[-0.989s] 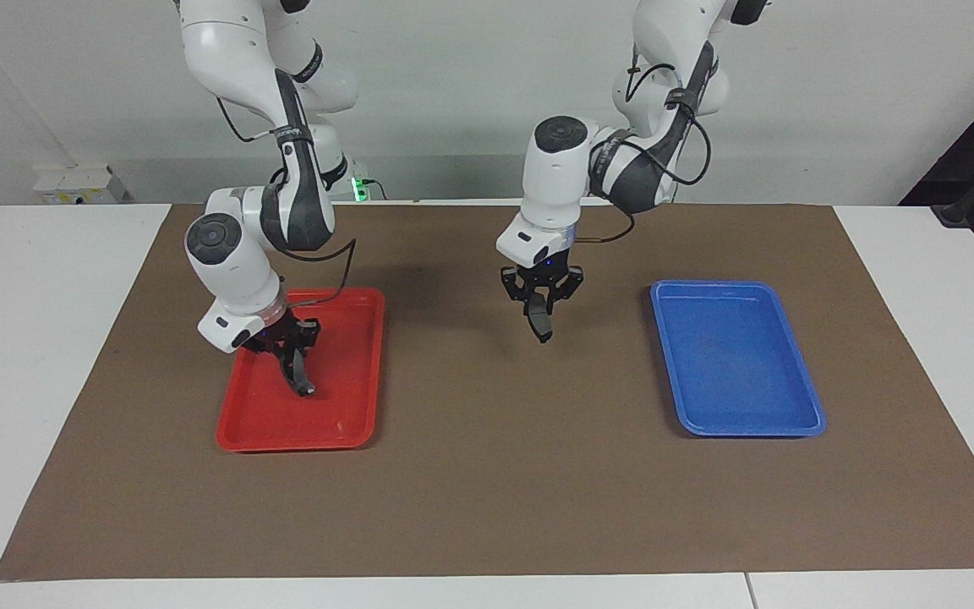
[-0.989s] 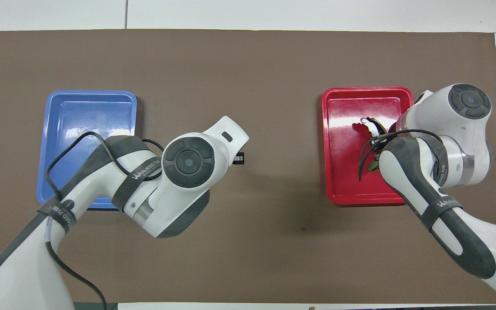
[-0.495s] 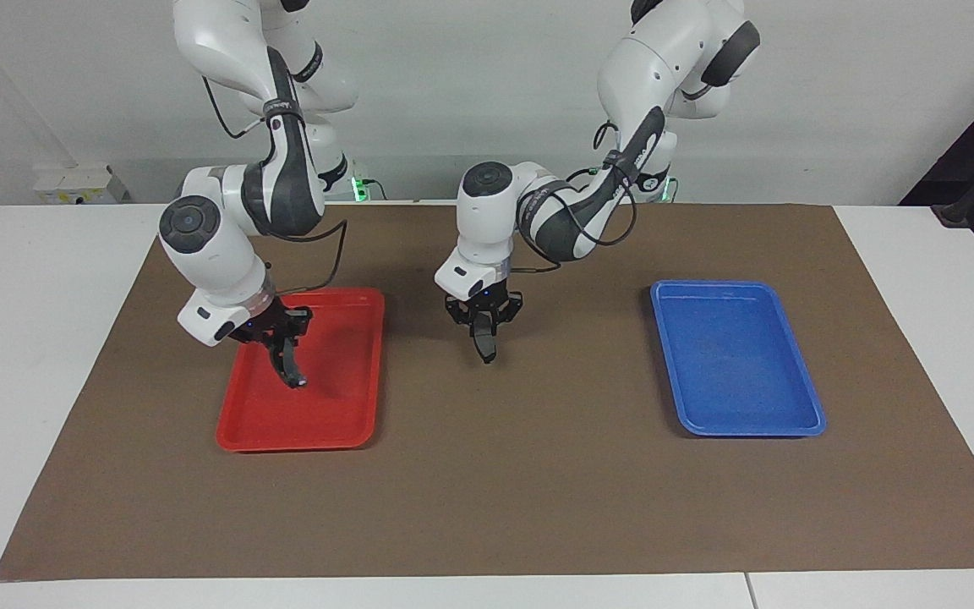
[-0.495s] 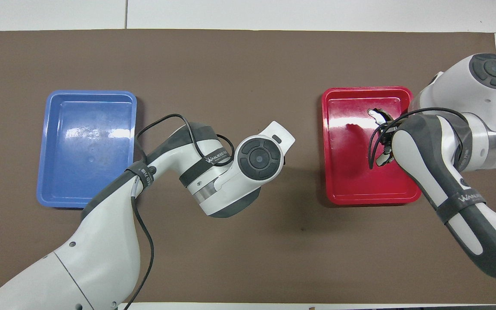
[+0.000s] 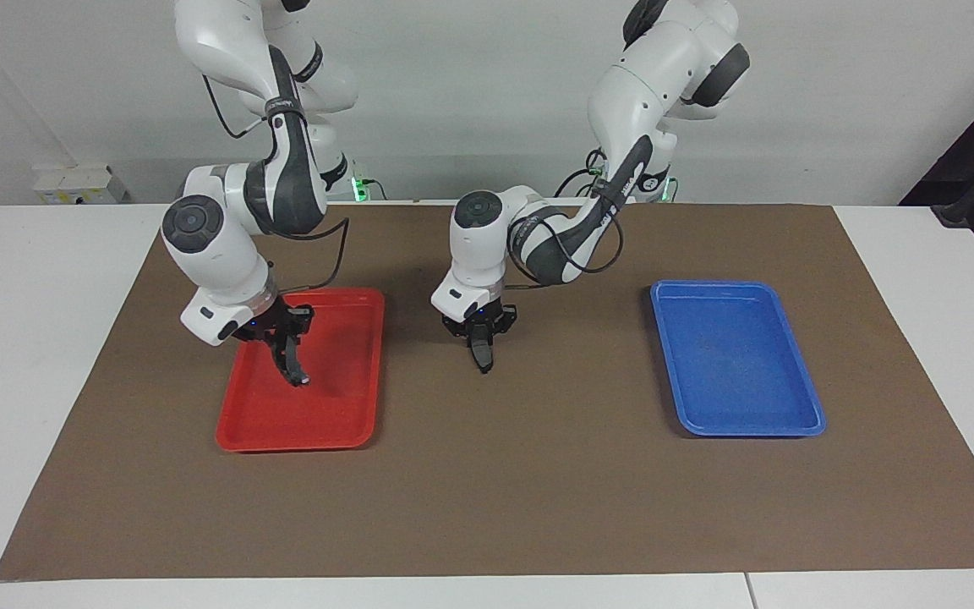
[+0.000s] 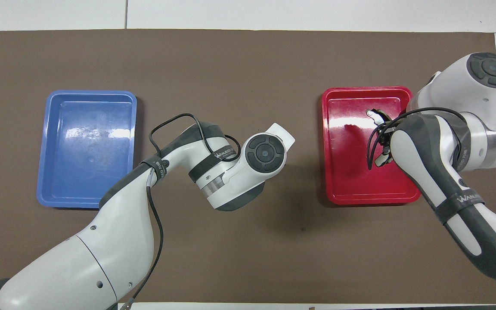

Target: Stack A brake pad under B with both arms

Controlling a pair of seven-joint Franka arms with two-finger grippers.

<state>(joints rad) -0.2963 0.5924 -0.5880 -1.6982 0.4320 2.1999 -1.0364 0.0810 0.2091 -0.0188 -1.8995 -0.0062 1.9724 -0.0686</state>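
The short dark grey A brake pad (image 5: 482, 353) hangs edge-down between the closed jaws of the left gripper (image 5: 480, 338), its lower end poking out below the fingertips and reaching down to the brown mat (image 5: 538, 491). That gripper is over bare mat between the two trays, closer to the red tray (image 5: 360, 372) than to the blue tray (image 5: 800, 397). In the overhead view the left arm's own wrist covers both the gripper and the pad, so nothing of them shows there.

The longer black crescent, B (image 5: 291, 365), is clamped in the right gripper (image 5: 284, 342), jaws pressed against its upper part, with the pad hanging down and slightly tilted below them. Its silvery tip (image 5: 304, 380) points down over the red tray's floor; whether it touches the floor I cannot tell. From overhead only the light tip of B (image 6: 374, 114) peeks out past the right arm's wrist (the rest is hidden under cables and the forearm), over the part of the red tray (image 6: 347, 189) farther from the robots.

The two grippers are well apart, each holding its own pad, the right one over the red tray and the left one beside that tray over the mat. The blue tray (image 6: 45, 181) sits toward the left arm's end of the table
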